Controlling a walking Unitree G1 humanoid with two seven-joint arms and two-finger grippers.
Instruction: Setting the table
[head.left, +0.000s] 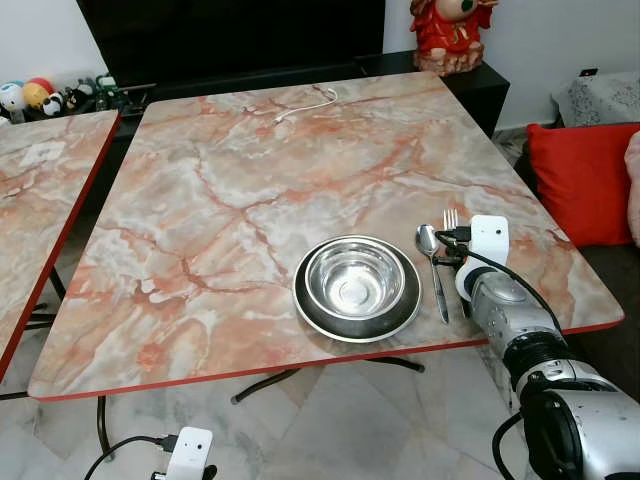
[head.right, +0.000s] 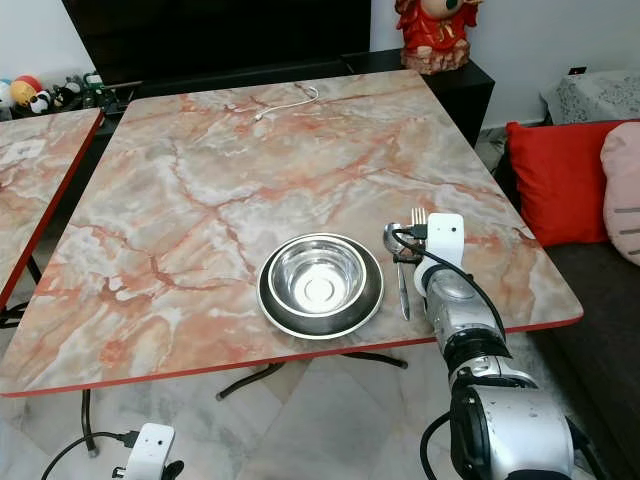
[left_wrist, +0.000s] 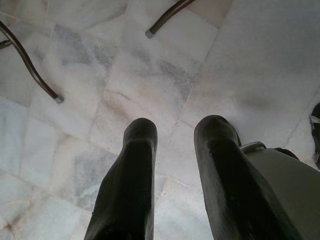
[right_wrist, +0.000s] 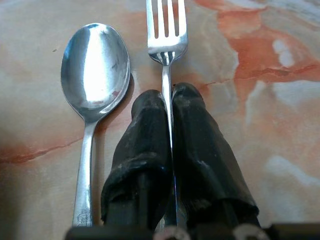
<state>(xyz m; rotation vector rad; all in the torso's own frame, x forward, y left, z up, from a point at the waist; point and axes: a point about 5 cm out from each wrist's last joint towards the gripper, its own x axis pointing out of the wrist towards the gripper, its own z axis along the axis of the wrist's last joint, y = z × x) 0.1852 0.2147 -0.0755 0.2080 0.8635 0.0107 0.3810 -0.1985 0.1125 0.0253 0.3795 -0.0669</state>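
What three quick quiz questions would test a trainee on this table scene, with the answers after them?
1. True or false: the right gripper is shut on the fork.
2. What lies between the fork and the steel bowl? A) a knife B) a spoon C) a cup
3. Where does the left gripper point?

Key
1. True: its two black fingers pinch the fork's handle.
2. B: the spoon lies beside the fork, to the right of the bowl, which sits in a dark plate.
3. Down at the marble floor, fingers open and holding nothing.
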